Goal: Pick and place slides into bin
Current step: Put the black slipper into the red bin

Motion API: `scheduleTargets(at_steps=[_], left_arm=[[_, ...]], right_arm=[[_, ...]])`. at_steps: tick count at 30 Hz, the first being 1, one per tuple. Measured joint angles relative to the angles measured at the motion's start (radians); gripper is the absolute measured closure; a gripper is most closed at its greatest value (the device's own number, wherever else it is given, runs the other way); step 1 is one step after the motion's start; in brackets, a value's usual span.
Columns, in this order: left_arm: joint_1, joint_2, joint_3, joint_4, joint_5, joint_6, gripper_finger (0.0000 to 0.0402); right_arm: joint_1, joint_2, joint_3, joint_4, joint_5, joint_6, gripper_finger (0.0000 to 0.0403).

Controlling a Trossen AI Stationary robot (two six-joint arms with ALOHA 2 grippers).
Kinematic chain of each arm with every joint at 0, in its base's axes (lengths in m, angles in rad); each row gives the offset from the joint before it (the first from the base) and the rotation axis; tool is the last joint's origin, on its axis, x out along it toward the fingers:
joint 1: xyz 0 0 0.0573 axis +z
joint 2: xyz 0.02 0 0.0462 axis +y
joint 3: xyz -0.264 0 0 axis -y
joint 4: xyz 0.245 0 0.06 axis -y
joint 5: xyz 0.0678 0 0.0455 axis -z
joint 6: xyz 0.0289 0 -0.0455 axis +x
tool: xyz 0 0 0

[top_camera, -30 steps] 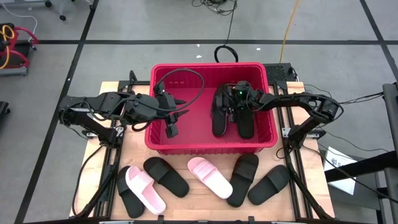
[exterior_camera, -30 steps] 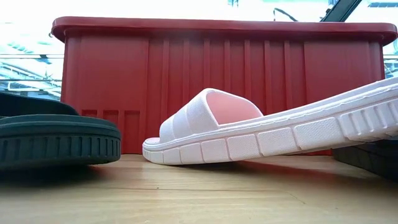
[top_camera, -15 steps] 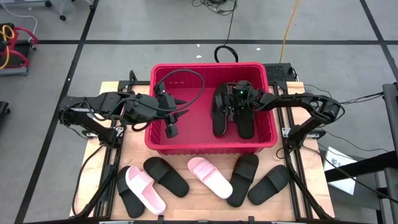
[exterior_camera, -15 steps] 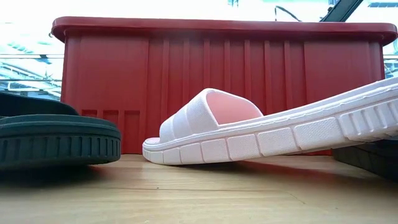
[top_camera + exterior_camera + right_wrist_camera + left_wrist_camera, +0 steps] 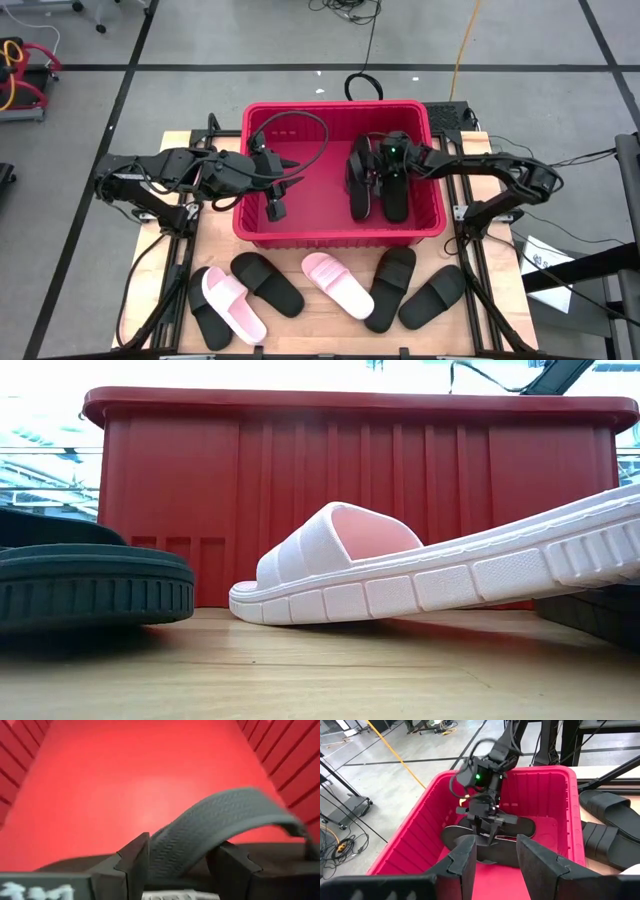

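Note:
The red bin point(image 5: 258, 228) stands at the middle of the table. Two black slides point(image 5: 360, 190) point(image 5: 396, 195) lie on its floor at the right. My right gripper point(image 5: 375, 178) hangs open over them, pointing down, and the strap point(image 5: 220, 820) of one slide arches between its fingers point(image 5: 135, 862). My left gripper point(image 5: 275, 195) hovers open and bare in the bin's left part. Several more slides lie on the table in front of the bin, black point(image 5: 268, 283) and pink point(image 5: 337, 283). My right gripper's open fingers stand on either side of the black slide's strap point(image 5: 200, 835), coming from above. I cannot tell whether either finger touches the strap. The slide rests on the bin's floor.
A pink slide point(image 5: 235, 305) lies on a black one point(image 5: 205, 310) at the near left. Two black slides point(image 5: 390, 285) point(image 5: 435, 295) lie at the near right. The bin's near wall point(image 5: 350, 490) rises behind the pink slide point(image 5: 330, 560) in the low view.
My right gripper has opened over the black slide in the bin and shifted a little toward the table's right edge. The slide under it has shifted slightly the same way and lies on the bin's floor.

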Motion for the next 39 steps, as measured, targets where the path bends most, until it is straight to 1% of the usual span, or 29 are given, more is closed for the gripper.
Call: scheduleTargets(at_steps=[5,10,13,16,18,20,21,22,26,28,31,36,39], left_arm=[[0.0,0.0,0.0,0.0,0.001,0.0,0.0261],[0.0,0.0,0.0,0.006,0.009,0.004,0.0261],[0.0,0.0,0.0,0.006,0.009,0.003,0.0261],[0.0,0.0,0.0,0.006,0.009,0.001,0.0261],[0.0,0.0,0.0,0.007,0.009,-0.002,0.0261],[0.0,0.0,0.0,0.007,0.009,-0.007,0.0261],[0.0,0.0,0.0,0.007,0.009,-0.01,0.0261],[0.0,0.0,0.0,0.007,0.009,-0.012,0.0261],[0.0,0.0,0.0,0.007,0.009,-0.013,0.0261],[0.0,0.0,0.0,0.007,0.009,-0.013,0.0261],[0.0,0.0,0.0,0.007,0.009,-0.013,0.0261],[0.0,0.0,0.0,0.007,0.016,-0.013,0.0261],[0.0,0.0,0.0,0.008,0.016,-0.014,0.0261]], right_arm=[[0.0,0.009,-0.035,0.014,0.046,-0.033,0.0225],[-0.001,0.01,-0.051,0.1,0.043,-0.028,0.0227],[0.001,0.01,-0.052,0.144,0.043,-0.025,0.024],[0.002,0.01,-0.052,0.174,0.044,-0.012,0.0278],[0.002,0.01,-0.052,0.174,0.044,-0.001,0.0319],[0.002,0.01,-0.052,0.177,0.041,0.016,0.0368],[0.001,0.01,-0.052,0.181,0.028,0.018,0.0385],[0.001,0.01,-0.052,0.189,0.008,0.019,0.0392],[0.003,0.011,-0.052,0.286,-0.132,0.059,0.0398],[0.003,0.011,-0.052,0.366,-0.17,0.076,0.0399],[0.002,0.011,-0.052,0.422,-0.168,0.078,0.04],[-0.001,0.064,-0.047,0.416,-0.192,0.06,0.0401],[0.0,0.09,-0.045,0.43,-0.189,0.017,0.0402]])
